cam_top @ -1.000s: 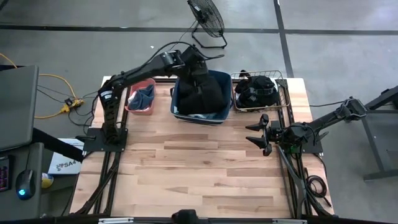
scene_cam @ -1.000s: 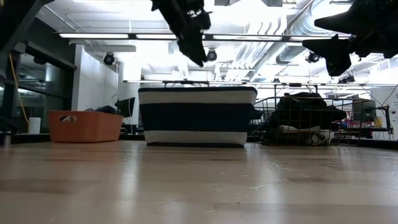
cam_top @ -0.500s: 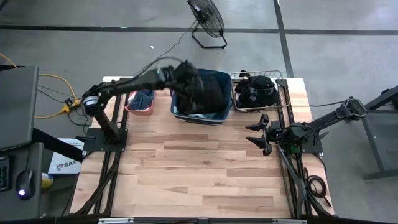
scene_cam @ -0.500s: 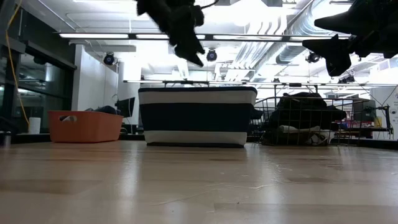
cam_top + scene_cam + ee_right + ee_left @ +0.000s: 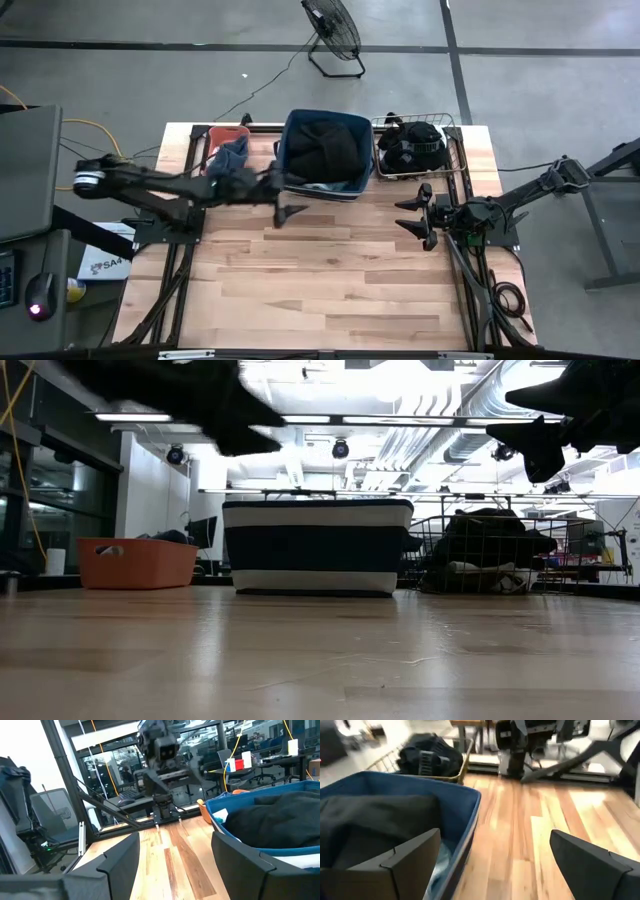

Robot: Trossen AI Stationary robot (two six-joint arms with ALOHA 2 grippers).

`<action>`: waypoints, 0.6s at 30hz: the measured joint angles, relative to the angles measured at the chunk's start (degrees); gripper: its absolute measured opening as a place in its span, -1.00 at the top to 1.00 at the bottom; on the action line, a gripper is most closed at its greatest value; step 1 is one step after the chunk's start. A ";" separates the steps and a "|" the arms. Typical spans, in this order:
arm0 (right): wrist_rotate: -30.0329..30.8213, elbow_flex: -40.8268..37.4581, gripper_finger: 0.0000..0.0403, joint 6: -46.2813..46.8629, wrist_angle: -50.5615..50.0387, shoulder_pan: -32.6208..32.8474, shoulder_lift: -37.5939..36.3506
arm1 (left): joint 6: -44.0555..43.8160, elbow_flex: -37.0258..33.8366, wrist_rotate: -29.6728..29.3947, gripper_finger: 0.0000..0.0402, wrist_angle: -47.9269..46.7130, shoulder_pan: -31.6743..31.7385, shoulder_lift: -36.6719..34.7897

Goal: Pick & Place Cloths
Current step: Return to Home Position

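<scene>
Cloths binned, and parking the arms looks like the step in hand.
The cloths (image 5: 325, 148) fill the blue bin (image 5: 318, 545), the orange bin (image 5: 138, 563) and the wire basket (image 5: 445, 120) along the far edge. The left gripper (image 5: 291, 197) hangs just in front of the blue bin, jaws wide and empty. The right gripper (image 5: 409, 216) waits at the right, jaws apart and empty. I'd say the left arm next needs folding home, clear of the bin rim.

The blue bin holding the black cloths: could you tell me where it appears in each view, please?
High view: blue bin, black cloths inside, upper middle, at the table's edge.
Low view: centre, navy with white bands.
Left wrist view: close by, open top showing.
Right wrist view: near, side-on.
Landmark: wire basket beside it, except in the right wrist view.
</scene>
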 joint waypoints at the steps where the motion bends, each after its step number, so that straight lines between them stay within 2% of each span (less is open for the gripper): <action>1: 0.00 0.01 -0.18 -0.01 0.00 0.00 0.00 | -0.59 -3.77 -1.70 -0.83 3.56 -1.01 -2.07; 4: 0.00 0.00 -0.18 0.01 0.00 0.00 0.00 | -1.19 -13.20 -6.56 -0.83 11.64 -3.29 -8.06; 7: 0.00 -0.01 -0.18 0.01 0.01 0.00 0.00 | -2.58 -19.82 -9.22 -0.83 13.62 -4.61 -14.63; 14: 0.00 -0.01 -0.18 -0.01 -0.01 0.00 0.00 | -5.35 -30.74 -8.34 -0.83 13.11 -4.87 -31.30; 18: 0.00 0.01 -0.18 0.01 -0.02 0.00 0.00 | -5.51 -33.45 -6.24 -0.83 8.88 -4.87 -40.79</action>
